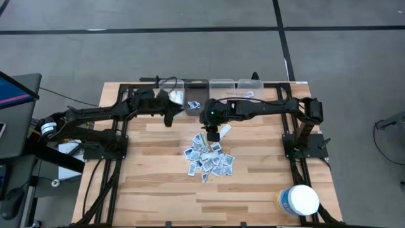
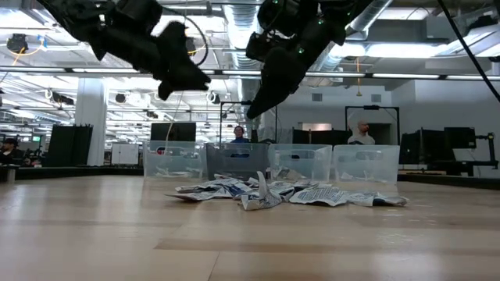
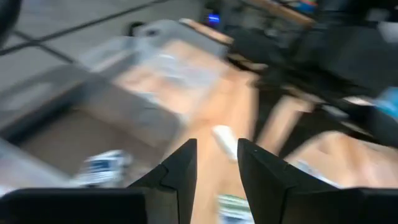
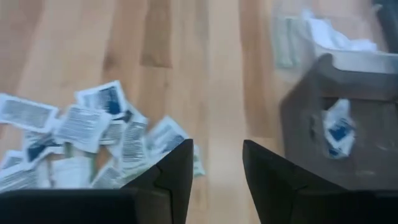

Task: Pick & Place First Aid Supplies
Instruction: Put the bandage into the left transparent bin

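The first aid packets (image 1: 209,159) are lying in a loose, overlapping heap on the middle of the wooden bench (image 1: 253,190), small white-grey squares with blue print, some curling up at the corners in the low view (image 2: 266,193). The heap is sitting just below the right end effector (image 1: 214,135), on its near side, and the right wrist view is showing the packets (image 4: 81,137) spread out ahead of that end effector's own fingers (image 4: 177,171). Those fingers are standing apart with bare bench between them, gripping nothing; in the high view a pale strip (image 1: 224,130) is showing just beside the end effector, and whether it is touching cannot be told.

Beyond the right end effector, along the far edge of the bench, a row of three clear bins (image 2: 269,162) and one dark grey bin is standing side by side. One bin (image 4: 348,118) is already holding a blue-printed packet (image 4: 339,127), and another packet (image 1: 193,104) is lying in a bin between the two end effectors.

The left end effector (image 1: 169,114) is hanging in the air beside the bins, well apart from the heap. Its fingers (image 3: 180,168) are standing open with nothing between them.

A large white tub (image 1: 299,200) with a yellow label is standing at the near right corner, well away from both end effectors.
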